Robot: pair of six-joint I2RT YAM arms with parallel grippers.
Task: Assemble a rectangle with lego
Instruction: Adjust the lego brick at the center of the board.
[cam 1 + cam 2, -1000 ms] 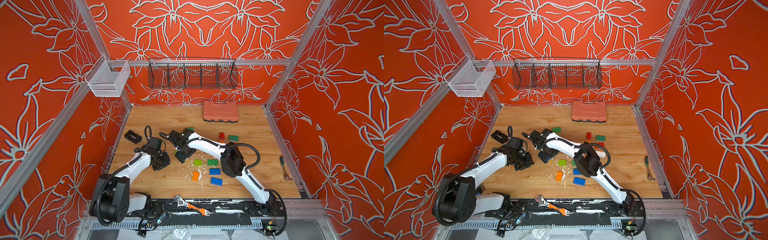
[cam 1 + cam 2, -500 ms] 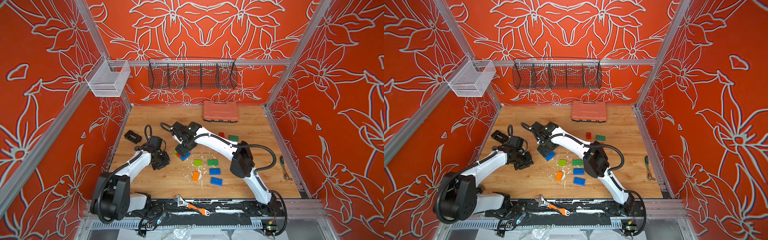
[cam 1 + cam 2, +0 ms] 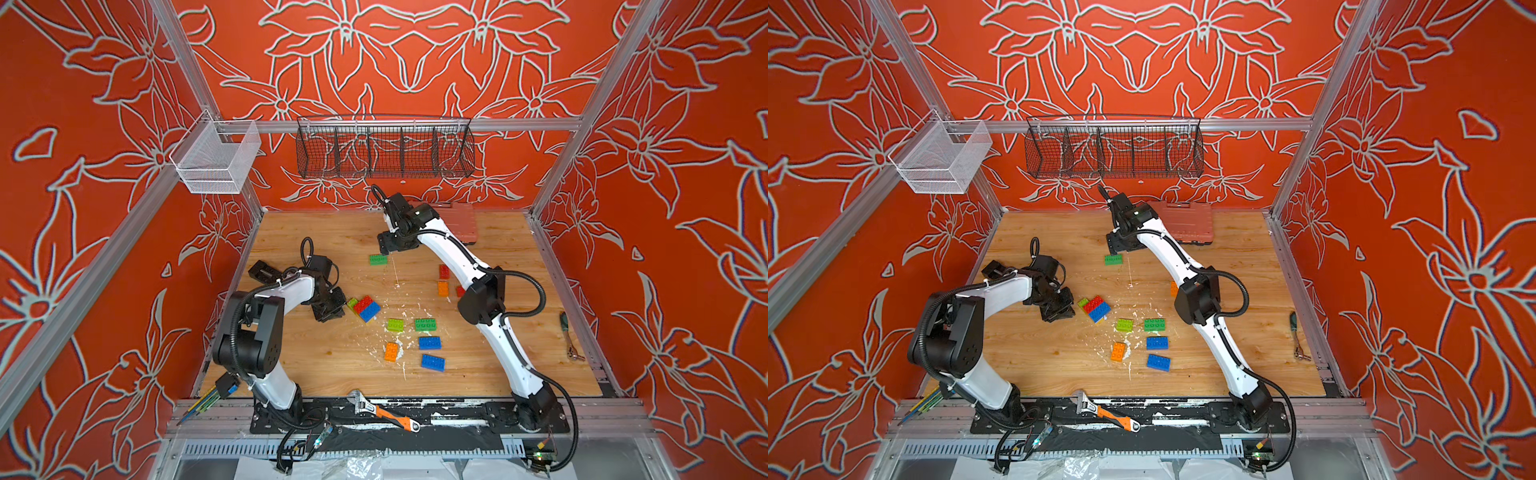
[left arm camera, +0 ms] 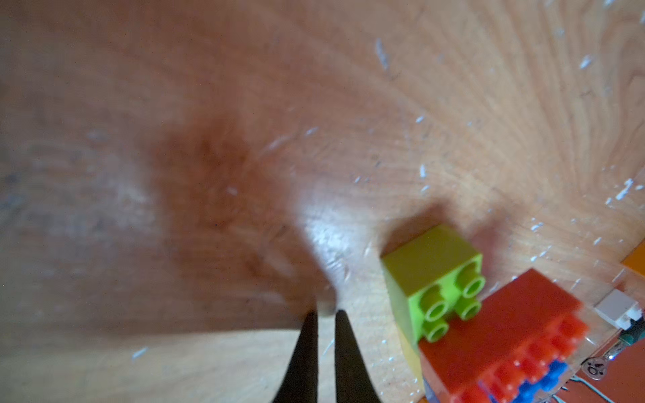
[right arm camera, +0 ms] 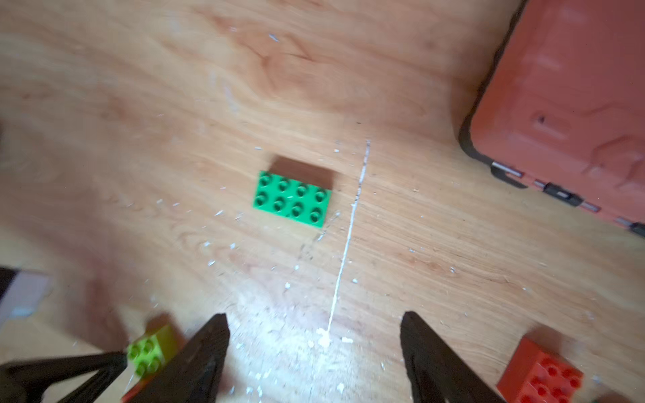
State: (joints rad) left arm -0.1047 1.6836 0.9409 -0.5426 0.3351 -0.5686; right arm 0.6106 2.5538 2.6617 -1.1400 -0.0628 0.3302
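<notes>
A joined cluster of lego, a lime brick (image 4: 432, 279), a red one (image 4: 502, 335) and a blue one (image 3: 370, 311), lies left of the table's middle (image 3: 1094, 308). My left gripper (image 3: 332, 309) sits just left of it, its fingers (image 4: 343, 356) shut but for a thin slit, with nothing between them. My right gripper (image 3: 384, 249) hangs open over bare wood near the far side, a dark green brick (image 5: 292, 199) a little beyond its tips (image 5: 314, 328). Loose lime (image 3: 395, 324), green (image 3: 425, 324), blue (image 3: 429, 343) and orange (image 3: 391, 351) bricks lie near the middle.
The salmon-pink case (image 3: 461, 222) lies at the back, right of my right gripper. A black block (image 3: 264, 270) sits at the left edge behind my left arm. Red (image 3: 444, 271) and orange (image 3: 443, 288) bricks lie beside my right forearm. A wrench (image 3: 382, 413) rests on the front rail.
My right gripper has left the cluster and swung back to the far side near the green brick. My left gripper's fingers have closed together beside the cluster.
</notes>
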